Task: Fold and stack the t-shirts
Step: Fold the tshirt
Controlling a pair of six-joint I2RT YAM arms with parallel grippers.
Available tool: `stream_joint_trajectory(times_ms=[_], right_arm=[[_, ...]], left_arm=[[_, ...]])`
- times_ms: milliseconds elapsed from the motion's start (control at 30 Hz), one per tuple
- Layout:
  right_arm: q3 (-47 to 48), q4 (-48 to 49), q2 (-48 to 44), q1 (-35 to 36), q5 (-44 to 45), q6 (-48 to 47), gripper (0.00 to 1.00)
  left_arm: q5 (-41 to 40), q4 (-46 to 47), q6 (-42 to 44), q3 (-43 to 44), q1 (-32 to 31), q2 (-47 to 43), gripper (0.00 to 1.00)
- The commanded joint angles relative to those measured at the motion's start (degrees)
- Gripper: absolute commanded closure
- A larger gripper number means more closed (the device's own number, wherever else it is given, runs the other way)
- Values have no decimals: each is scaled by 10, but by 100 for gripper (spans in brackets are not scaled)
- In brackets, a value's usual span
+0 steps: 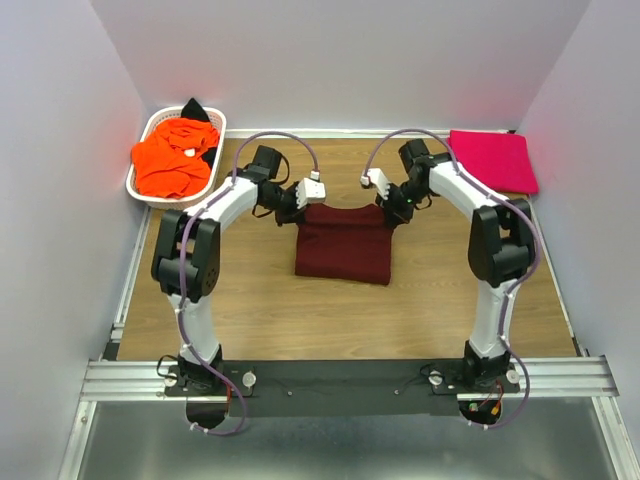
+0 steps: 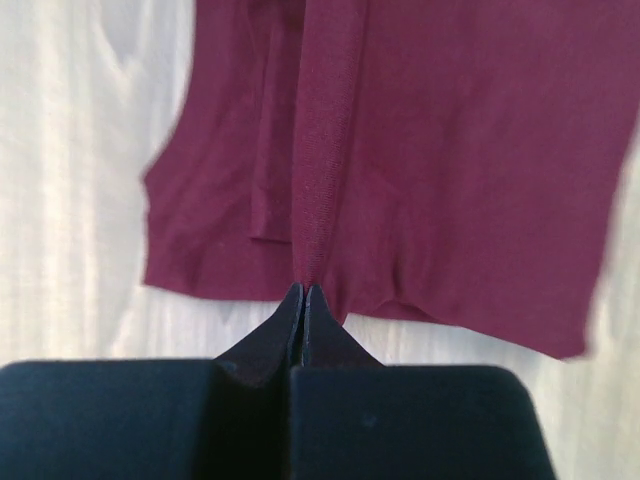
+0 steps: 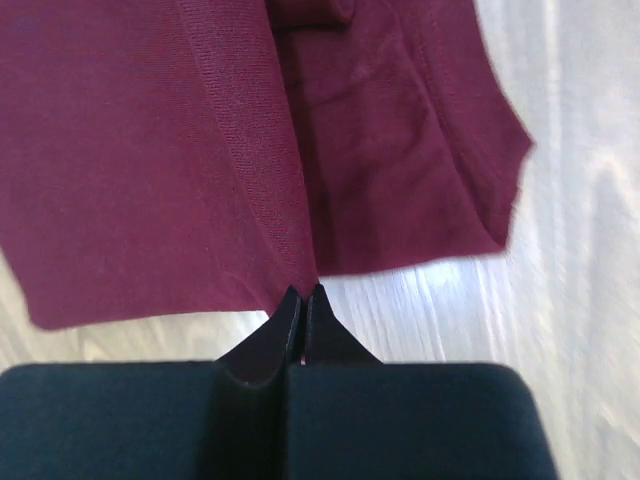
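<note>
A dark maroon t-shirt lies partly folded on the wooden table between the two arms. My left gripper is at its far left corner and my right gripper at its far right corner. In the left wrist view the left gripper is shut, pinching a raised ridge of the maroon t-shirt. The right wrist view shows the right gripper shut the same way on an edge of the maroon t-shirt. A bright pink t-shirt lies folded at the far right.
A white lattice basket at the far left holds a crumpled orange t-shirt and a black one. White walls close in the table on three sides. Bare wood shows in front of the maroon t-shirt.
</note>
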Motion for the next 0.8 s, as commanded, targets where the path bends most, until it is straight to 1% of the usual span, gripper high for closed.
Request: stream_joint_trajectory(times_ms=[0, 167, 267, 400, 467, 533, 600, 667, 700, 733, 767], right_arm=[[26, -5, 50, -6, -21, 9, 99], [14, 7, 80, -5, -45, 58, 99], [-10, 12, 71, 0, -53, 82, 99], [-75, 21, 23, 17, -69, 103, 99], [-115, 21, -17, 21, -75, 114, 99], [-145, 19, -45, 21, -84, 128, 97], [-154, 15, -84, 21, -90, 140, 94], [-151, 9, -111, 21, -94, 158, 87], [-145, -2, -115, 20, -102, 168, 80], [-137, -8, -118, 21, -107, 175, 62], [-119, -14, -118, 20, -115, 184, 55]], left_arm=[[-24, 37, -20, 2, 11, 27, 100], [-40, 39, -27, -17, 6, 48, 100], [-39, 44, -27, -45, 1, 28, 100], [-38, 47, -25, -100, -13, -18, 100], [-21, 36, -24, -131, -18, -49, 100], [-11, 18, -15, -160, -22, -83, 100], [3, 9, -6, -182, -22, -103, 100], [10, -6, -1, -191, -21, -130, 100], [11, -13, 1, -194, -20, -141, 100], [11, -17, 0, -193, -20, -143, 100], [10, -19, 2, -190, -15, -144, 98]])
